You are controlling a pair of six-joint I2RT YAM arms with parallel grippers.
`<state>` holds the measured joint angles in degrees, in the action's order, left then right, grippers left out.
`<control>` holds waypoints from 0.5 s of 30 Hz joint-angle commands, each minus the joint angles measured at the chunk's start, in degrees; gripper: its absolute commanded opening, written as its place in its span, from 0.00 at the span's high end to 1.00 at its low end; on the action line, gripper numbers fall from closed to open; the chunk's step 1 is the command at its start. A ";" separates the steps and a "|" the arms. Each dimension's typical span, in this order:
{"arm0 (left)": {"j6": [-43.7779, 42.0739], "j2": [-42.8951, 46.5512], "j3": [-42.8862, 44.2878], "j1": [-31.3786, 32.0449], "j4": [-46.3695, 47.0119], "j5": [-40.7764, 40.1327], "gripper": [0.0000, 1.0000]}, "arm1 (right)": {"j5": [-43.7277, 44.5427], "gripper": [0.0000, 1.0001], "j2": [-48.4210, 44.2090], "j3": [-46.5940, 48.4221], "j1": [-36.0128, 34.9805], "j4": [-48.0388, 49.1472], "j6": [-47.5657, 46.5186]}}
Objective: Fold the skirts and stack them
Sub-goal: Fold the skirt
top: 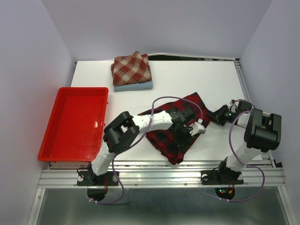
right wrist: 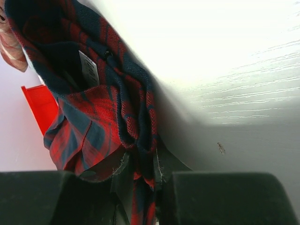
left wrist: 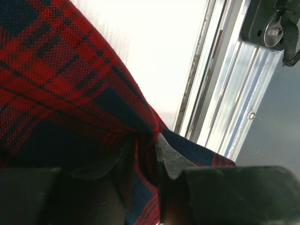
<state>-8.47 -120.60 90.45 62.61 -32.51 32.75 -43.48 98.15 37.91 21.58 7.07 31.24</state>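
The red and navy plaid skirt (top: 177, 136) lies spread across the near middle of the white table. My left gripper (top: 183, 127) is down at its edge near the near corner, shut on a fold of the plaid cloth (left wrist: 70, 89). My right gripper (top: 216, 115) is at the skirt's right corner, shut on a bunched edge of the plaid cloth (right wrist: 117, 117). The brick-red and cream check skirt (top: 131, 68) lies folded on top of the folded light blue skirt (top: 133, 86) at the back of the table.
A red plastic tray (top: 56, 140) sits at the table's left edge; a corner of it shows in the right wrist view (right wrist: 40, 105). The metal rail (left wrist: 220, 93) runs along the table's near edge. Grey walls close in the left, back and right sides.
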 commanded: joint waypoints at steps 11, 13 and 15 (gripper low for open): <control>-1.47 19.34 -1.32 -20.07 0.69 -3.31 0.21 | -1.25 0.76 -8.75 1.63 0.39 -13.73 -15.50; 0.02 19.96 -5.00 -19.81 5.25 -3.22 0.26 | -0.38 0.50 -12.26 2.16 0.39 -17.77 -18.66; 0.29 18.66 -5.46 -19.37 5.70 -3.31 0.29 | 0.32 0.37 -14.12 4.00 0.39 -21.03 -21.38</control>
<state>-9.56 -99.61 88.92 39.03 -28.03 29.08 -43.22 89.32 38.04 21.74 -4.78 18.59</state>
